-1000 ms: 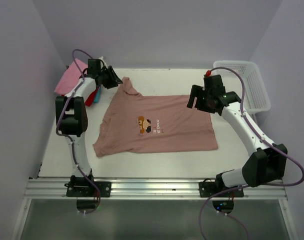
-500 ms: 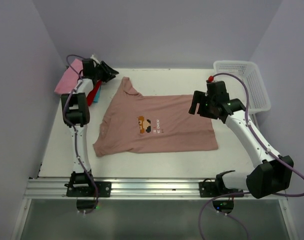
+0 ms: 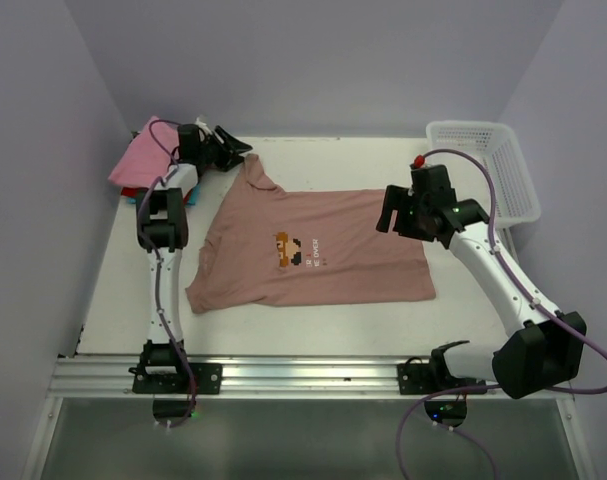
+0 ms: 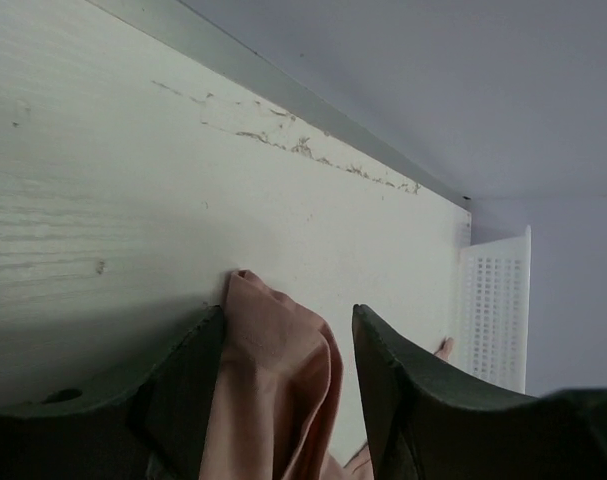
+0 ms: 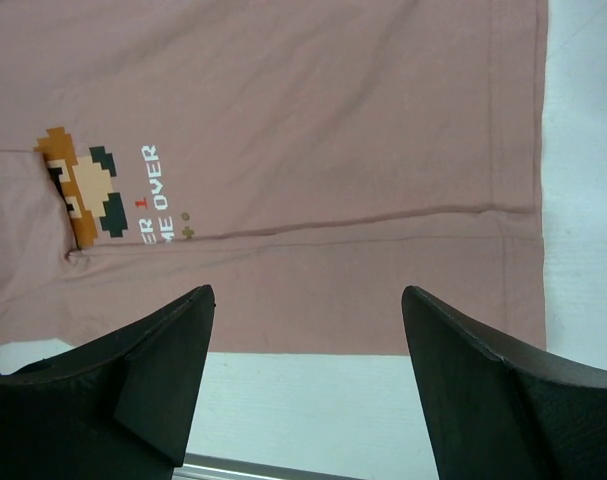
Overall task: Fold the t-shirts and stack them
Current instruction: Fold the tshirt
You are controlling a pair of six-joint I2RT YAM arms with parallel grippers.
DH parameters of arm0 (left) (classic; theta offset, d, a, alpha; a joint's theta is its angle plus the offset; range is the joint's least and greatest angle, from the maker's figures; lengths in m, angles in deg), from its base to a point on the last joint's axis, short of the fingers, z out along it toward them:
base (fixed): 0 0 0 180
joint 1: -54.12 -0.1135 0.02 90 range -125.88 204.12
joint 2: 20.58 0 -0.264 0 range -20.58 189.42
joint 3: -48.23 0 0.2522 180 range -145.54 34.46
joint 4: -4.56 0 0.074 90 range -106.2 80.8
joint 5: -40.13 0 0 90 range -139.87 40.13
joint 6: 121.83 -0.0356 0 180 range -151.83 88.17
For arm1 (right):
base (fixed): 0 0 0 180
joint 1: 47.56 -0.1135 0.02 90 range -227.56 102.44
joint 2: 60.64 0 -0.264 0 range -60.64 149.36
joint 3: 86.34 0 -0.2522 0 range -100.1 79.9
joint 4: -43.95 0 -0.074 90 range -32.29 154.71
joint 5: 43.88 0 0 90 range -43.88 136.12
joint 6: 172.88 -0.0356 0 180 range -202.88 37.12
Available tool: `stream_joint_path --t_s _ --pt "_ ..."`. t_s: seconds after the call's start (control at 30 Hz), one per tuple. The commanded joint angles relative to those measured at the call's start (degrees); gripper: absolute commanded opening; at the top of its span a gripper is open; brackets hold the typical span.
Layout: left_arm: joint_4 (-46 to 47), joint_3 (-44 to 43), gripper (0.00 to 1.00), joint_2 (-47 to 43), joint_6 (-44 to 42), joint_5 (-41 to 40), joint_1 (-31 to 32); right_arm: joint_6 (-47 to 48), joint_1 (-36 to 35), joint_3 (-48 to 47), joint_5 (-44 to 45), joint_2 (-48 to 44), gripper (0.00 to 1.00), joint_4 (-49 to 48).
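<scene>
I hold my left gripper (image 4: 288,310) parted around the sleeve (image 4: 273,345) of the dusty-pink t-shirt (image 3: 353,250) spread across the middle of the table (image 3: 363,160), likely to flatten it, my right gripper (image 5: 306,291) wide open above its hem.

dusty-pink t-shirt (image 3: 323,255) lies spread flat; folded shirts (image 3: 138,165) far-left.

**Soft cloth on scuffed white board**

The dusty-pink t-shirt (image 3: 313,250) is matt, soft cloth with a flat printed figure. The table (image 4: 133,180) shows white-painted wood grain, scuffed along its upper edge. The basket (image 3: 503,175), upper right, is white lattice plastic. The right gripper (image 5: 308,292) has dull black plastic fingers (image 5: 153,370). The bottom rail (image 3: 303,375) looks like pale metal.
</scene>
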Motion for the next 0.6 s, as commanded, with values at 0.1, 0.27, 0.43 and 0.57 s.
stream_joint_path --t_s 0.1,0.27,0.43,0.57 --pt "-1.7 -0.4 0.59 1.9 -0.9 2.7 1.9 0.2 -0.3 0.5 0.2 -1.5 0.80 -0.1" --pt "-0.2 -0.4 0.21 1.9 -0.1 3.6 1.9 0.3 -0.3 1.1 0.6 -2.1 0.77 -0.1" --pt "0.5 0.6 0.00 0.7 -0.1 3.3 1.9 0.5 -0.3 1.7 1.8 -3.1 0.73 -0.2" --pt "4.1 5.7 0.00 -2.9 -0.3 4.2 1.8 -0.1 -0.3 1.8 3.8 -3.0 0.70 -1.2"
